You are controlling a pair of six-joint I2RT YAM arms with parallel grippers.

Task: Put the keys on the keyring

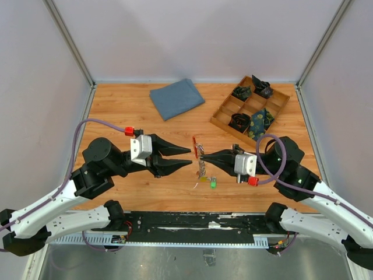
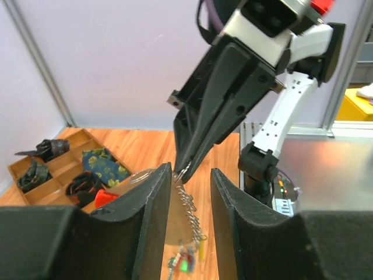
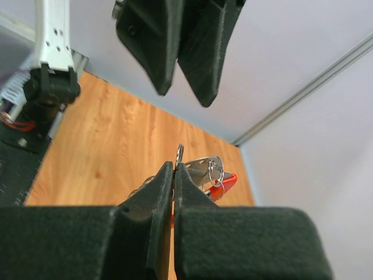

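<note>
My right gripper (image 1: 200, 156) is shut on a small silver ring (image 3: 179, 153) above mid-table. A silver chain (image 1: 202, 169) hangs from that ring, with the keys (image 1: 211, 182) lying on the wood below it. In the left wrist view the chain (image 2: 190, 211) and the blurred keys (image 2: 183, 262) show between my left fingers. The red keyring (image 1: 195, 147) sticks out beside the pinched ring, and a flat silver piece with rings (image 3: 213, 169) lies over the keyring (image 3: 226, 183). My left gripper (image 1: 190, 157) stands open, tips facing the right gripper's tips, holding nothing.
A folded blue cloth (image 1: 176, 98) lies at the back middle. A wooden tray (image 1: 227, 102) with compartments holding dark rolled items stands at the back right. The arm bases and a black rail (image 1: 192, 221) line the near edge.
</note>
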